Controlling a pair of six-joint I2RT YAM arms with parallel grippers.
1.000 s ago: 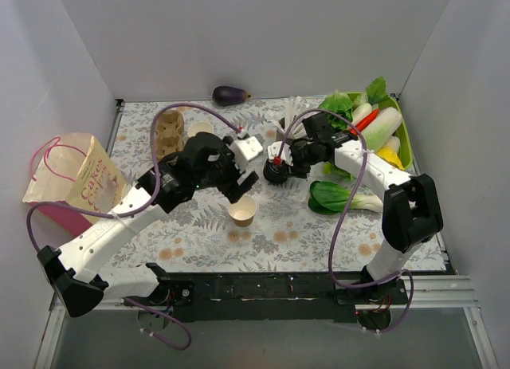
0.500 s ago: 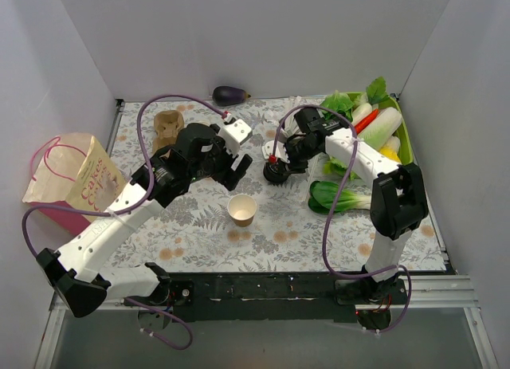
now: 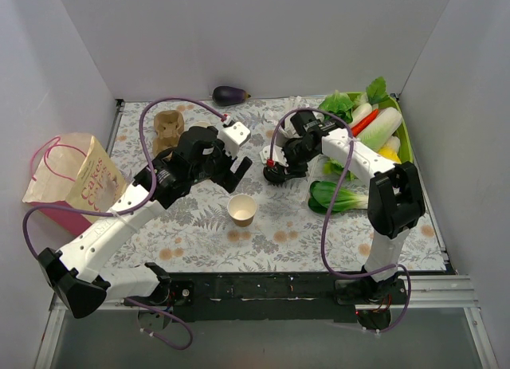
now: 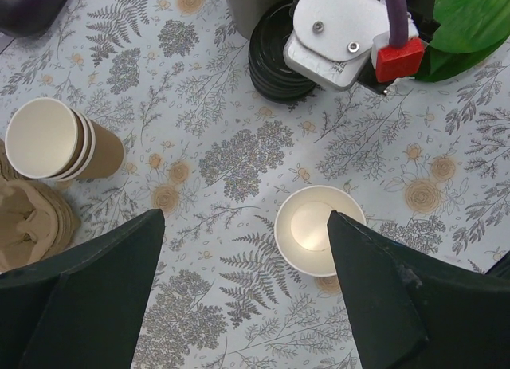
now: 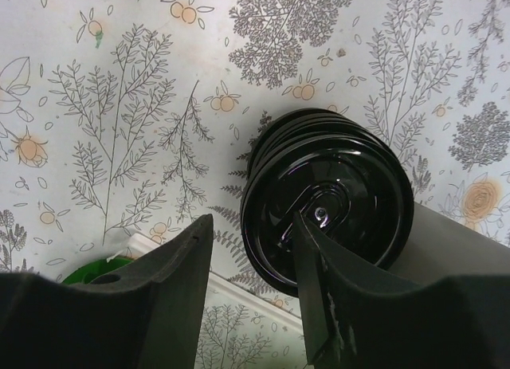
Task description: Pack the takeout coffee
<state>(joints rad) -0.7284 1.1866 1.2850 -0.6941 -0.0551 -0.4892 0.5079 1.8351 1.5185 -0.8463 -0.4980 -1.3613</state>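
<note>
The takeout coffee cup stands upright on the flowered cloth, kraft-brown outside and white inside, with no lid on it. My left gripper hovers above the cloth just left of the cup, jaws wide open and empty; in the top view it sits behind the cup. A stack of round black lids lies further back. My right gripper is down at that stack, open. One finger is over the top lid, the other outside its rim, with a gap.
A stack of spare kraft cups stands upright beside the pulp cup carrier. The paper bag rests at the far left. An eggplant, a green tray of vegetables and bok choy lie behind and to the right.
My left gripper has drawn back from the cup and opened wider, leaving the cup standing. My right gripper has closed slightly over the lid stack.
</note>
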